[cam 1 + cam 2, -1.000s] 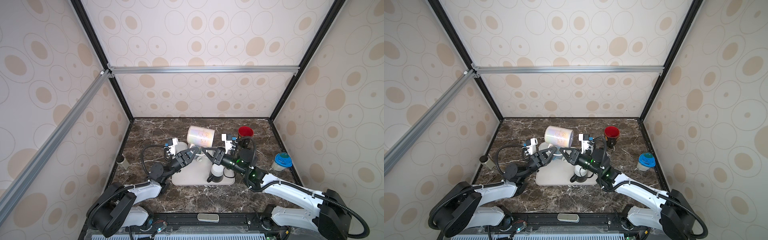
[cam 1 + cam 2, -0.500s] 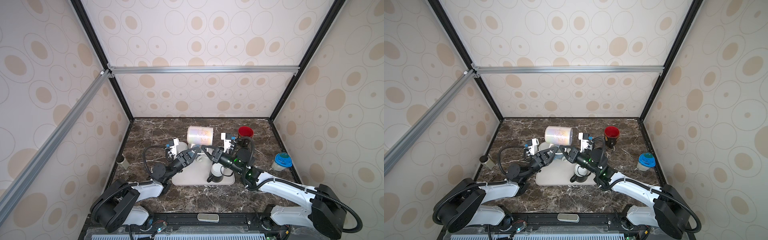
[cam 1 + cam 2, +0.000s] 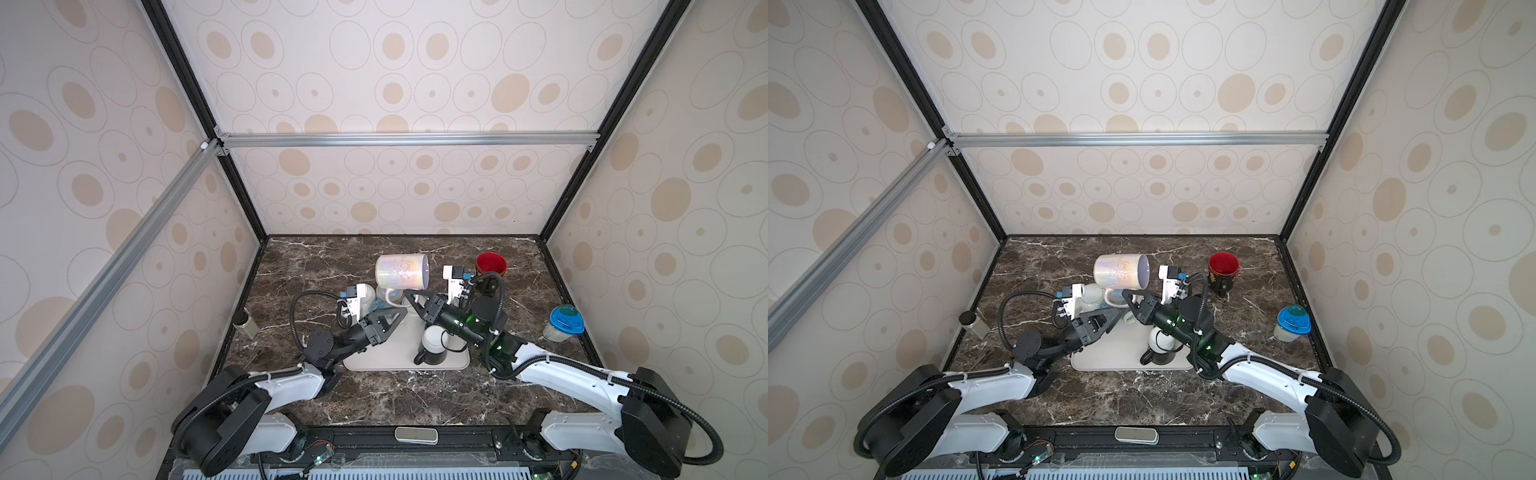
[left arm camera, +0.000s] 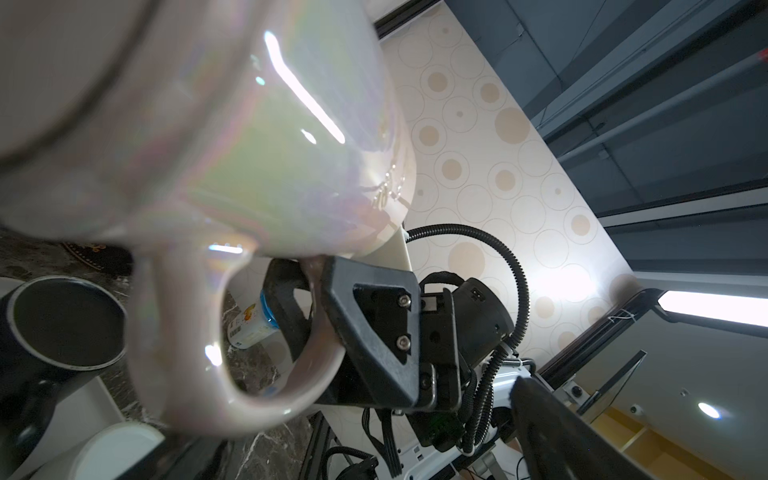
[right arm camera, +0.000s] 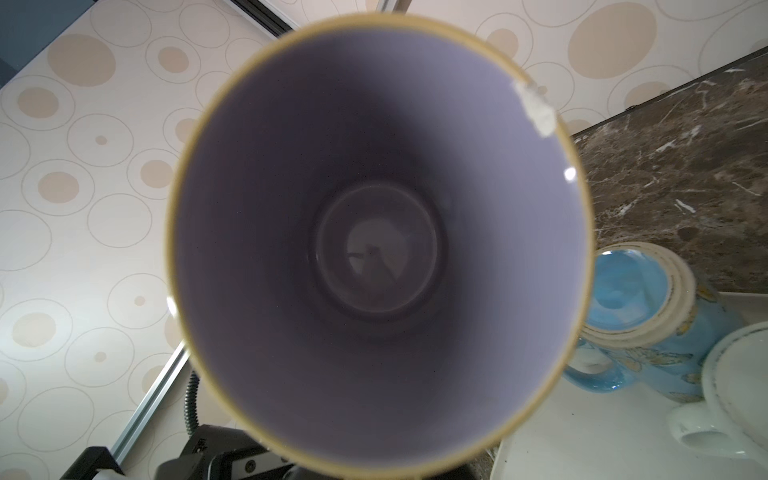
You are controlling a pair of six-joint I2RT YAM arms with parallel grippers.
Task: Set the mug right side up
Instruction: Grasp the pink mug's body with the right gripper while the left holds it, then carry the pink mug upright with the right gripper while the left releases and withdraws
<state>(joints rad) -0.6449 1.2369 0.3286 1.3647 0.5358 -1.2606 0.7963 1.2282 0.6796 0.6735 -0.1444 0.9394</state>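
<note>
We are watching the right gripper [image 4: 311, 309] pinching only the handle of the iridescent mug [image 3: 401, 272], while the left gripper [image 3: 392, 316] is standing wide open just below, gripping nothing. From here, the glossy handle could be pivoting inside that narrow pinch, the heavy body swinging down or slipping onto the mugs on the tray [image 3: 374, 361] beneath. The mug is hanging above the tray's far edge, lying sideways: long axis roughly level, mouth facing right, handle pointing downward.
</note>
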